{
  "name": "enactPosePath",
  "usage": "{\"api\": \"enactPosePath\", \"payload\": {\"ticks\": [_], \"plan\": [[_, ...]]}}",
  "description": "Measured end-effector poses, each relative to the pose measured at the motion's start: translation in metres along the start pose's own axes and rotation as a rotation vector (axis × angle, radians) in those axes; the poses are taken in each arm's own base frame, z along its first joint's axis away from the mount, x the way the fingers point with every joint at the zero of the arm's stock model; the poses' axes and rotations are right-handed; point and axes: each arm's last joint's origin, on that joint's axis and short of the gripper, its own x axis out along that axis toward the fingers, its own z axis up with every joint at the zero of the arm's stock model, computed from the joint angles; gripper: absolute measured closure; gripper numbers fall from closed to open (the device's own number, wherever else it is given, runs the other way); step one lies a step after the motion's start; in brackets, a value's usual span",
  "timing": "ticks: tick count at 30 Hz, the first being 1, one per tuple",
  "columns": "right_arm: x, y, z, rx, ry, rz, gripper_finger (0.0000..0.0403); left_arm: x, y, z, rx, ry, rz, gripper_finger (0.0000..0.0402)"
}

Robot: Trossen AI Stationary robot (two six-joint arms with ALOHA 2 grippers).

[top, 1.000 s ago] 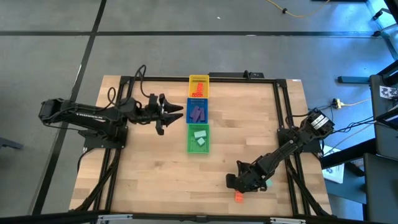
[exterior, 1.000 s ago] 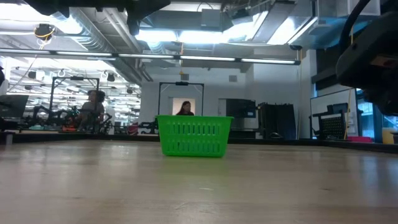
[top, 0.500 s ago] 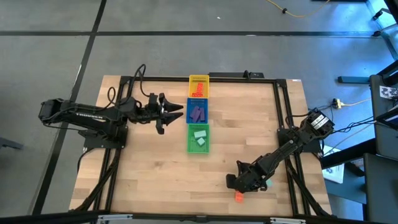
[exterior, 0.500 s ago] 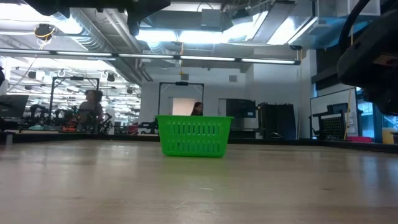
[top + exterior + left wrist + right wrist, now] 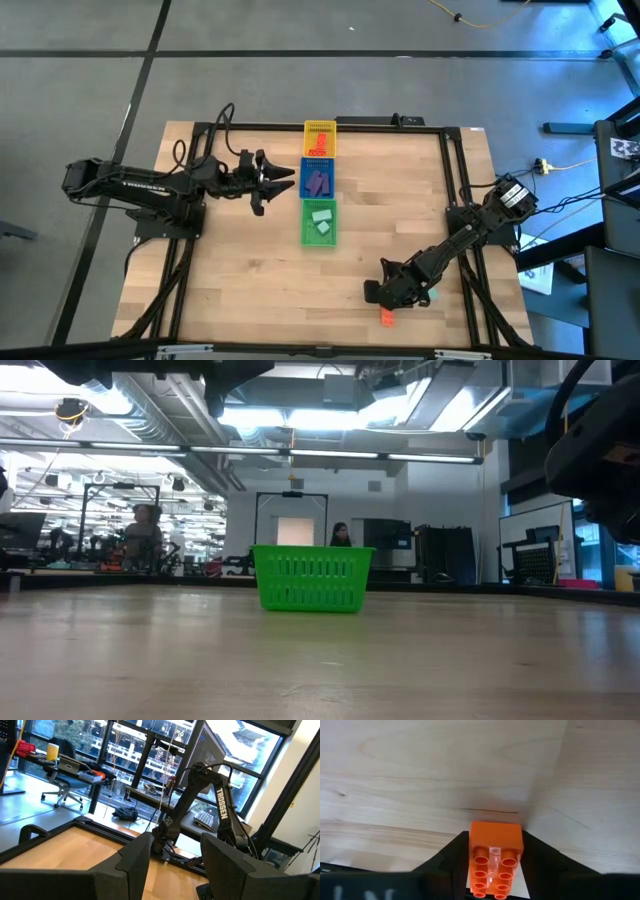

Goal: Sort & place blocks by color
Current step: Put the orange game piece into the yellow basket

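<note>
Right tool closing on the last loose orange brick, near the front edge of the worktop

Nearest the front edge of the worktop (image 5: 250, 290), the right tool (image 5: 385, 305) is down over an orange brick (image 5: 495, 862): its two fingers (image 5: 447, 862) stand on either side and look to touch the brick's flanks, pinching it, though the brick seems not yet lifted. A small teal piece (image 5: 432, 294) shows just beside that arm. Farther back, three trays sit in a row along the middle of the worktop: the green tray (image 5: 306, 237) with pale green pieces, behind it the blue tray (image 5: 304, 172) with purple ones, and farthest the yellow tray (image 5: 307, 128) with orange ones. The left tool (image 5: 283, 180) waits beside the blue tray, spread and empty. By my reckoning most of the sorting is done; this orange brick must reach the yellow tray, and perhaps the teal piece the green one.
</note>
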Motion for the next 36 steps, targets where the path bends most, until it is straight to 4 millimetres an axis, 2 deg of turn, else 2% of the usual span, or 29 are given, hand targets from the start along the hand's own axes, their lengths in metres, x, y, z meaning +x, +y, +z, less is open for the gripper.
{"api": "enactPosePath", "payload": {"ticks": [7, 12, 16, 20, 27, 36], "plan": [[-0.002, 0.0, 0.0, -0.085, -0.004, 0.006, 0.0257, 0.0, 0.0, 0.0, 0.0, 0.0, 0.0, 0.0235], [-0.015, 0.001, -0.001, -0.242, -0.006, 0.035, 0.0258, 0.0, 0.0, 0.0, 0.0, 0.0, 0.0, 0.0235], [-0.04, 0.006, -0.001, -0.389, 0.021, 0.095, 0.0258, 0.0, 0.0, 0.0, 0.0, 0.0, 0.0, 0.0235], [-0.075, 0.012, 0.01, -0.527, -0.029, 0.187, 0.0258, 0.0, 0.0, 0.0, 0.0, -0.001, 0.0, 0.0235], [-0.139, 0.03, 0.042, -0.769, -0.22, 0.423, 0.0258, 0.0, 0.0, 0.0, -0.009, -0.005, -0.002, 0.0235], [-0.189, 0.049, 0.091, -0.998, -0.468, 0.593, 0.0258, 0.0, -0.002, 0.001, -0.013, -0.016, -0.014, 0.0235]]}}
